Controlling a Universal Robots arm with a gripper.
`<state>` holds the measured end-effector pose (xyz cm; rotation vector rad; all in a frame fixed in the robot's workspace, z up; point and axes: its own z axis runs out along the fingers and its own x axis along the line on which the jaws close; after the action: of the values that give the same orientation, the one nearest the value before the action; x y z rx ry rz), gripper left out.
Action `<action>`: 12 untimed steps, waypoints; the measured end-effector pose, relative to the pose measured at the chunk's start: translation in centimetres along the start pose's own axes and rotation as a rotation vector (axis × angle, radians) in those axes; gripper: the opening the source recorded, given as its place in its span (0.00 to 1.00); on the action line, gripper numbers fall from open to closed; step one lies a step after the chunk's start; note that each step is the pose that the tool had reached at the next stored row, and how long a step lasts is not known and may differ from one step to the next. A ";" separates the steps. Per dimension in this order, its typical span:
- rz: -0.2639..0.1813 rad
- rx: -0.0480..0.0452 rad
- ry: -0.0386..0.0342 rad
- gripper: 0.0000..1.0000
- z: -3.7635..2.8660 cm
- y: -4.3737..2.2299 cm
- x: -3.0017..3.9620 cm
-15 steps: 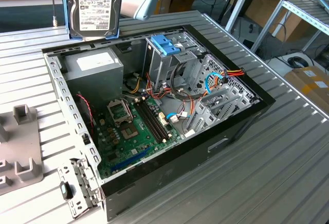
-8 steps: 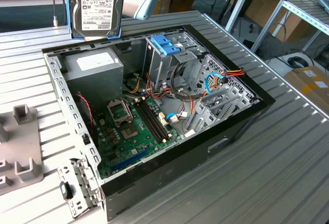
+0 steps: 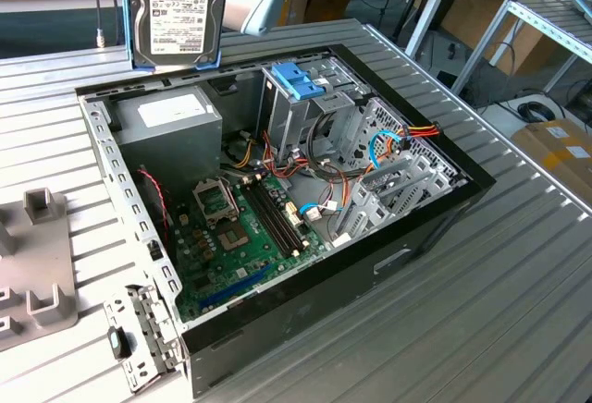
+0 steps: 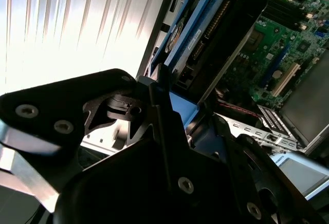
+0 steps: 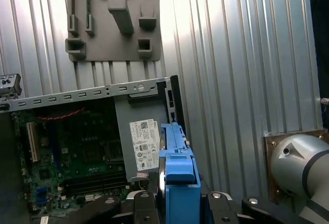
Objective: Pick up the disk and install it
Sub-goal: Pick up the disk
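While clamped in end effector [image 5: 179, 203], flat blue-framed metal disk [image 3: 176, 13] hangs upright over case [image 3: 407, 255].

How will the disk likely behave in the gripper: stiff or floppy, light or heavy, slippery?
Probably stiff: the disk, with metal face and blue plastic frame, stands upright near the open computer case without sagging. Likely heavy for its size, being mostly metal. Its smooth frame might slip in the gripper clamping its edges.
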<state>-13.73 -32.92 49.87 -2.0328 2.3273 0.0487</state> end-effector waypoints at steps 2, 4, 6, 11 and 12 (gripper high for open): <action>0.000 0.0000 0.0000 0.37 0.00 -0.11 -0.02; 0.000 0.0000 0.0000 0.37 0.01 -0.20 -0.03; 0.000 0.0000 0.0000 0.37 0.01 -0.30 -0.04; 0.000 0.0000 0.0000 0.37 0.02 -0.52 -0.07; 0.000 0.0000 0.0000 0.37 0.02 -0.56 -0.07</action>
<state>-13.17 -32.92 49.86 -2.0328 2.3273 0.0487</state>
